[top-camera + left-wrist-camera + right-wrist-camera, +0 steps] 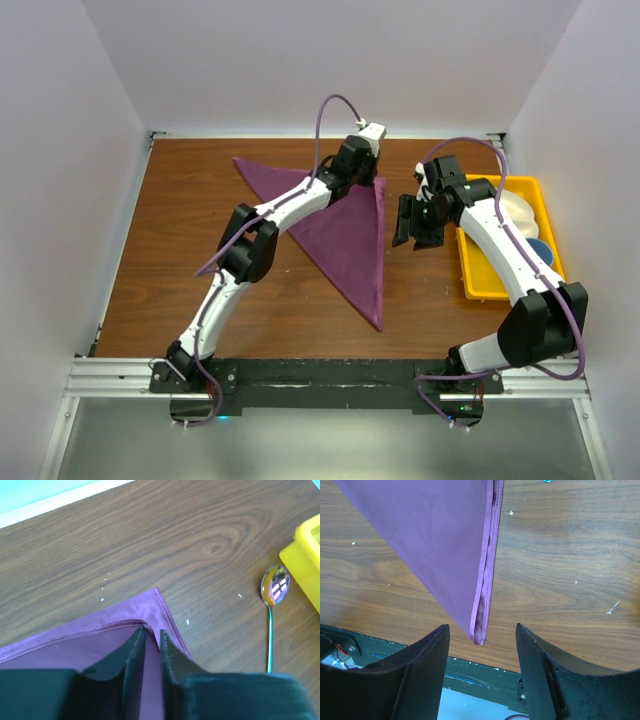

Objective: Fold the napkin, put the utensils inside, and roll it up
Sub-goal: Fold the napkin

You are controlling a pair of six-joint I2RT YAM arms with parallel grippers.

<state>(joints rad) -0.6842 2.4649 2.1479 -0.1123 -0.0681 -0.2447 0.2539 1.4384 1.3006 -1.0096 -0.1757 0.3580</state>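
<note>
The brown wooden table [180, 250] sits inside plain white walls, and the napkin [345, 235] lies near its middle. It is folded to a triangle, with one long edge running down the centre right of the overhead frame to a point at the lower middle.

We judge the fold to be the main risk. In the left wrist view the two hems at the napkin's corner [90, 645] are stacked but unsecured. If the left gripper [152, 632] were to catch any cloth as it lifts away, the top layer would peel back and the triangle would open.

The spoon [272, 610] is a second risk. It lies flat on bare wood at the right of that view, apart from the napkin and just beside the yellow tray [305, 555]. A thin piece lying flat gives fingers little to catch, so a low approach could skid it against the tray. This spoon is the only utensil we see.

The left gripper [362, 172] sits over the napkin's upper right corner. Its jaws are drawn to a narrow slit with their tips at the hem. They do not pinch the cloth but only sit above it.

The right gripper [415, 222] hangs just right of the napkin's long edge, between the cloth and the yellow tray [475, 290]. It is about half open and holds nothing. In its own view the napkin's point [435, 530] shows in the gap between its jaws, with the right gripper [480, 675] clear of the cloth.
</note>
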